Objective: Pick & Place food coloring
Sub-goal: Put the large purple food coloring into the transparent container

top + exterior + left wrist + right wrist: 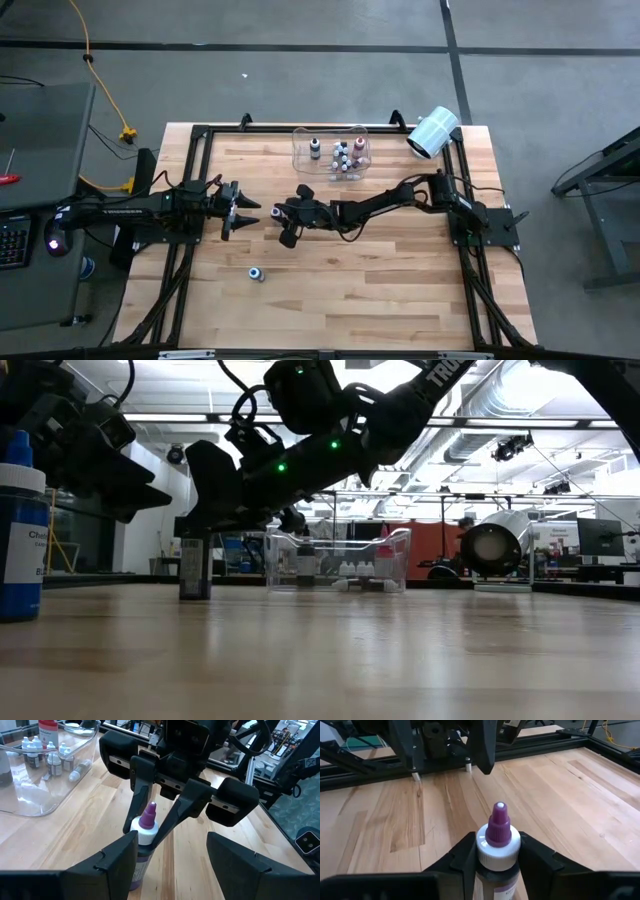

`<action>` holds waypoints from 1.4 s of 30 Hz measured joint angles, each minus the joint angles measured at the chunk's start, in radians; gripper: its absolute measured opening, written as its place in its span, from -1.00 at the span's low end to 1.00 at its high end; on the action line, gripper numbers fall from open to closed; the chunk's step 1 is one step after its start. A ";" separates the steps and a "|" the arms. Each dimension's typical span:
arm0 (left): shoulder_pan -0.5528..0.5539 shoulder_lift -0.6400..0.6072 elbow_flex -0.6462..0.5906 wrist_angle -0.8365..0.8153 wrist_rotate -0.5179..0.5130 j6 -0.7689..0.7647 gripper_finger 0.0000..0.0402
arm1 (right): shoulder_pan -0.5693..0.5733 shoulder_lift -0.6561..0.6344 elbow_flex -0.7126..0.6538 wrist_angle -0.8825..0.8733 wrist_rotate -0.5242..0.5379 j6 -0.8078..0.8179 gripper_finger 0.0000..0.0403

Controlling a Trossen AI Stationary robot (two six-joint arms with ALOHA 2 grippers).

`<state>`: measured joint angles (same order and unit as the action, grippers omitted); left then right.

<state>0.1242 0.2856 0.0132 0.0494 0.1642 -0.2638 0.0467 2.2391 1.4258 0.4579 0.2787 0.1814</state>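
A food coloring bottle (498, 844) with a white cap and purple tip stands upright near the table's middle, between the fingers of my right gripper (498, 862), which is shut on it. In the low view this bottle (195, 567) looks dark and its base is at the tabletop. My left gripper (170, 851) is open and level, just to the bottle's left, facing the right gripper (284, 222) and touching nothing. A blue-capped bottle (257, 273) stands alone nearer the table's near edge. Several more bottles (342, 155) stand in the clear bin. My right gripper pinches the bottle between its two fingers (176, 813), just below the white cap (498, 851). It comes from the table's right, slanting down. The bottle is upright, and its base (195, 596) seems to rest on the table.
The clear plastic bin (300, 160) sits toward the far edge, and the white paper roll (433, 132) lies at the far right corner. A black frame (200, 135) rims the table. Bare wood lies toward the near edge around the blue-capped bottle (20, 530).
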 joint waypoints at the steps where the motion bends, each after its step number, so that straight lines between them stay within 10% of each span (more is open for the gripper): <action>1: 0.000 0.000 0.000 0.000 0.000 0.000 0.17 | 0.000 0.000 0.000 -0.001 0.000 0.000 -0.45; 42: 0.000 0.000 0.000 0.000 0.000 0.000 0.17 | 0.080 -0.153 -0.039 -0.149 0.015 0.022 -0.45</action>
<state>0.1238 0.2855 0.0132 0.0498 0.1646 -0.2638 0.1265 2.0858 1.3867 0.3086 0.2934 0.2034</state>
